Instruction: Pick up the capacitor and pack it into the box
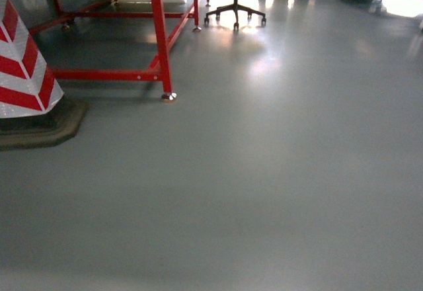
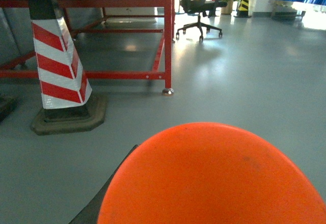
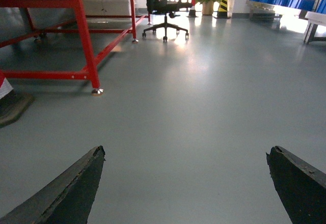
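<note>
Two right gripper (image 3: 186, 183) jaws spread wide, holding nothing, over grey floor (image 1: 277, 172); left jaws hold an orange object

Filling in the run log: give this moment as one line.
phase: transit, open floor | box: not in view | left gripper: holding orange object | right gripper: open, empty | nearby: striped cone, red frame

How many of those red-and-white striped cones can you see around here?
1. The striped cone stands on a dark base on the floor, left of the red frame's front leg. Others may be outside the views.
</note>
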